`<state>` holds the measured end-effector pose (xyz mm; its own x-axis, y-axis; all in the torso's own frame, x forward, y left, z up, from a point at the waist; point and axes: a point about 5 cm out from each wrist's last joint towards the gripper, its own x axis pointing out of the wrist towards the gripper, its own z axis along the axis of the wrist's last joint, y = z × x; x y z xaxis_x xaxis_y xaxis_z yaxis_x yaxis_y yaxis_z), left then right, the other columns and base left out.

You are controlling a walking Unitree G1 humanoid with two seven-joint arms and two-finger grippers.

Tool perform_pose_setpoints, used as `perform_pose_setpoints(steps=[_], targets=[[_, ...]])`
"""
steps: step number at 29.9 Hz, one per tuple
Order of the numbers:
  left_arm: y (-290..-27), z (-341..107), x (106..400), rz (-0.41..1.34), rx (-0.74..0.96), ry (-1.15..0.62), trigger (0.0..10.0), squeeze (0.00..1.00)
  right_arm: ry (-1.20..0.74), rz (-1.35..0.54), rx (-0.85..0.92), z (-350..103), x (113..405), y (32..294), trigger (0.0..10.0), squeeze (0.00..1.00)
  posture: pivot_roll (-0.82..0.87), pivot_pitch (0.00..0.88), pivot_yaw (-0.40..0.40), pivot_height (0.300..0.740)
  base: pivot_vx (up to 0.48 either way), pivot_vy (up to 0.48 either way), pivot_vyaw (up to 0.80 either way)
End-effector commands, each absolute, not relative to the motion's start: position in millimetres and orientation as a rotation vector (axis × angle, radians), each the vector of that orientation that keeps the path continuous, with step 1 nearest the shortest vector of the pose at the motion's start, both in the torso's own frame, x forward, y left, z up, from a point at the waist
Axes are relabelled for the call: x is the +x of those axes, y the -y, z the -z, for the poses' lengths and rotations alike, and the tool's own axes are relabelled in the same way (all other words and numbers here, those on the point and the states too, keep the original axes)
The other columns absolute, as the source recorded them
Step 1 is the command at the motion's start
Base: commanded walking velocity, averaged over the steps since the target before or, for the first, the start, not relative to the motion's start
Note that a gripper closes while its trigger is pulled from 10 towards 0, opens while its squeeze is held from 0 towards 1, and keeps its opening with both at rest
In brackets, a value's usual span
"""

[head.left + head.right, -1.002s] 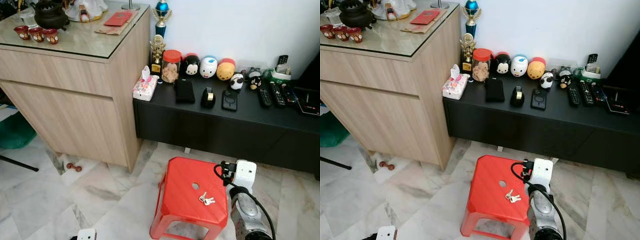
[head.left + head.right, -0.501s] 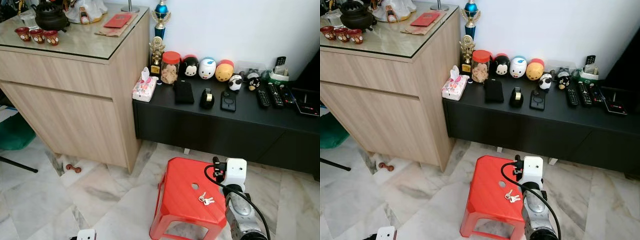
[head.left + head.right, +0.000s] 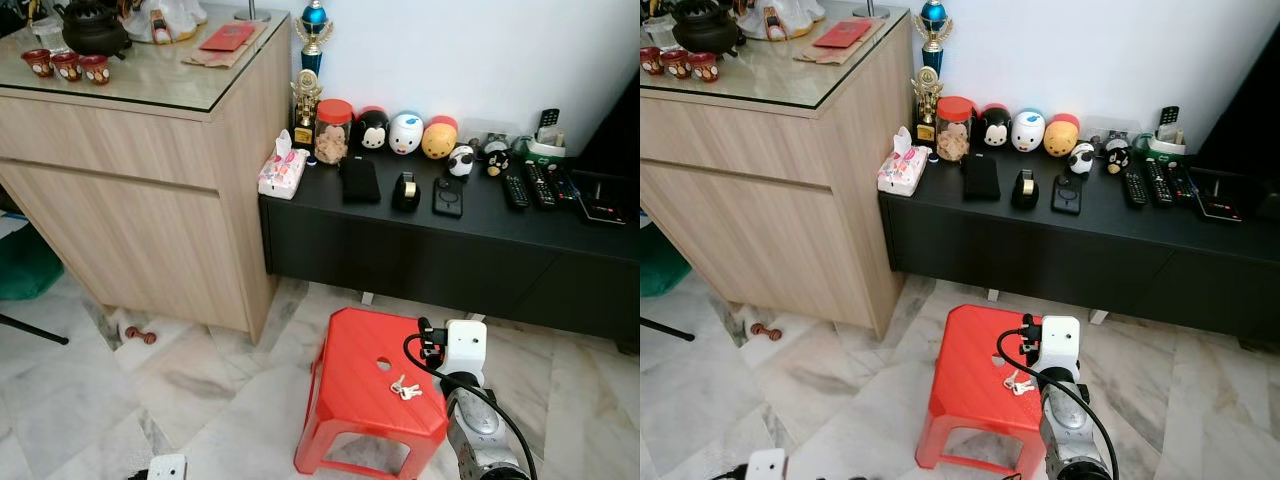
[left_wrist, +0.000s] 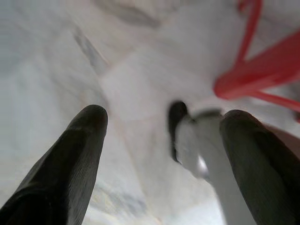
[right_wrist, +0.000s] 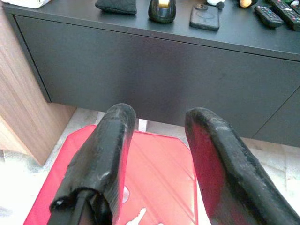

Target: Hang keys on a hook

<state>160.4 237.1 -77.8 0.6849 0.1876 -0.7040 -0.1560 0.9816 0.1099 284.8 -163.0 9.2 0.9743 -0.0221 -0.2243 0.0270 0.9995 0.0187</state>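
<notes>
Your left claw point(image 4: 159, 154) hangs low over the pale marble floor point(image 3: 90, 400), its two black fingers point(image 4: 70, 154) spread wide with nothing between them; a red leg of the stool shows beyond it in the left wrist view. On the far left stands a tall light-wood cabinet with a glass top point(image 3: 150, 170), and to its right a low black worktop point(image 3: 430, 240) runs along the white wall, carrying a tissue pack, a red-lidded jar, round toy figures and several remote controls.

In front of that worktop you have the red plastic stool point(image 3: 365, 395) on the floor. The small bunch of silver keys point(image 3: 404, 388) lies flat on the stool's seat, near its right-hand edge, just beside the hole in the middle.

Your right claw point(image 5: 157, 154) hovers above the right part of the stool, its fingers point(image 5: 101, 159) parted moderately and empty, touching nothing. In the right wrist view the keys point(image 5: 138, 218) lie below and between the fingers, apart from them. The white wrist housing point(image 3: 465, 348) sits just right of the keys in the head view.
</notes>
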Motion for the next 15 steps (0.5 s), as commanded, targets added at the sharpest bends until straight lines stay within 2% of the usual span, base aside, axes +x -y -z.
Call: perform_pose_setpoints(steps=[1, 7, 15], targets=[[-241, 70, 171, -0.207, 0.075, -0.733, 10.0, 0.00, -0.238, 0.031, 0.033, -7, 283, 164, 10.0, 0.00, 0.12, 0.109, -0.072, 0.686, 0.000, 0.000, 0.00], [-247, 34, 218, -0.227, 0.101, -0.461, 10.0, 0.00, -0.238, 0.024, 0.040, -8, 284, 165, 10.0, 0.00, 0.13, 0.110, -0.074, 0.686, 0.000, 0.000, 0.00], [-229, 6, 249, -0.150, 0.049, -0.252, 10.0, 0.00, -0.251, 0.028, 0.046, -6, 283, 166, 10.0, 0.00, 0.12, 0.109, -0.072, 0.686, 0.000, 0.000, 0.00]])
